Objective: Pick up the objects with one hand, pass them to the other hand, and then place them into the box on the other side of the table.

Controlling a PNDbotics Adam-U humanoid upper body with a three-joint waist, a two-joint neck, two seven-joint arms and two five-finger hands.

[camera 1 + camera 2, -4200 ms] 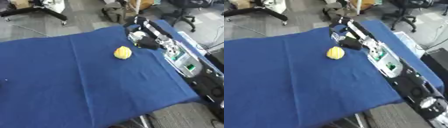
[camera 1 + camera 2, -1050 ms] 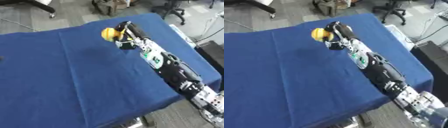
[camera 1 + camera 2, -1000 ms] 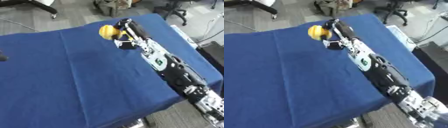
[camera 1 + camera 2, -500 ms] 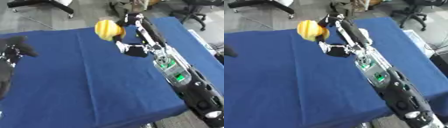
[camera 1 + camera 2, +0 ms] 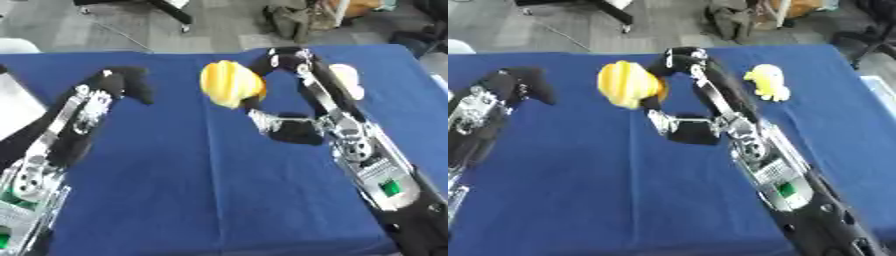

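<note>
- My right hand grips the yellow ball, lifted above the table's far middle.
- My left hand, fingers curled and empty, nears; handover and boxing remain.
- Box partly visible at the left edge.

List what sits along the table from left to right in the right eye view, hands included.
left hand → yellow round object, held up by the right hand → small pale yellow toy lying on the blue tablecloth.
</note>
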